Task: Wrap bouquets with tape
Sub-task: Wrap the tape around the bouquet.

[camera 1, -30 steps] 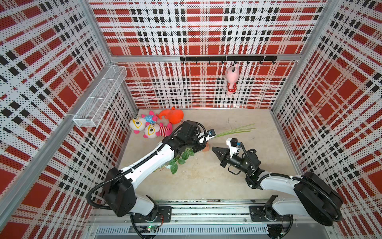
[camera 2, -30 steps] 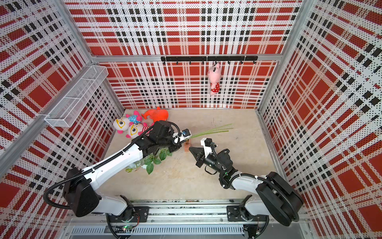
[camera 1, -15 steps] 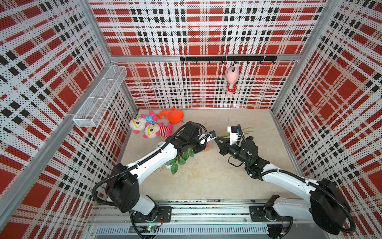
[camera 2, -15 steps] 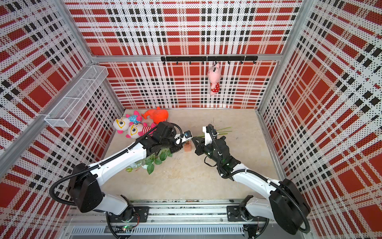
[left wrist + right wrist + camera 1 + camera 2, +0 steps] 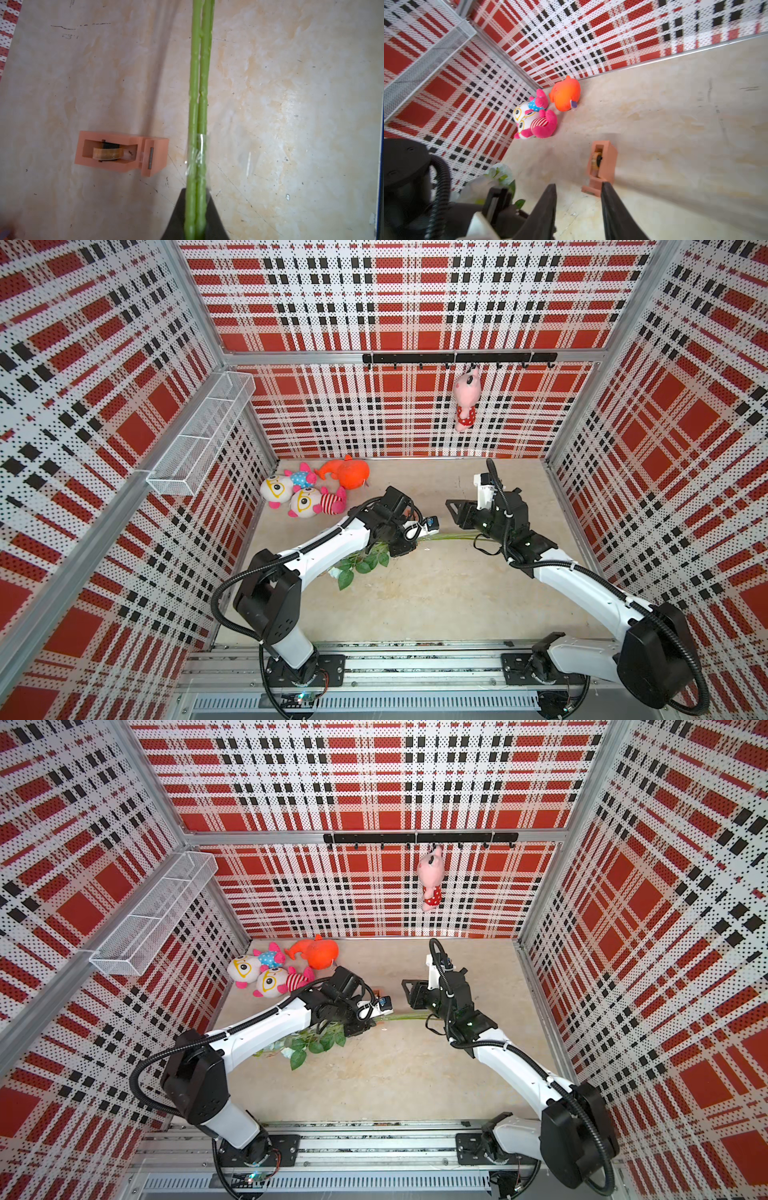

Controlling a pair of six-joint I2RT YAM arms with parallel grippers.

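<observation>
The bouquets' green stems [image 5: 197,104] run straight out of my left gripper [image 5: 195,207], which is shut on them; a band of clear tape [image 5: 196,158] circles the stems just past the fingers. In both top views the leaves [image 5: 361,564] lie under the left arm and the stems [image 5: 409,1016] reach toward the right arm. The orange-tan tape dispenser [image 5: 122,154] stands on the table beside the stems. My right gripper [image 5: 579,184] hovers open and holds nothing, just short of the dispenser [image 5: 602,166]. In a top view the right gripper [image 5: 451,506] is above the stems' far end.
Three plush toys [image 5: 307,493] lie in the back left corner, the orange one [image 5: 349,472] farthest back. A pink plush [image 5: 466,404] hangs from the hook rail [image 5: 457,358] on the rear wall. A wire basket [image 5: 199,435] is fixed to the left wall.
My right arm has swung from the table's front toward the back, above the stem ends, and its jaws have gone from shut to open. The left arm has come down with the stems.
</observation>
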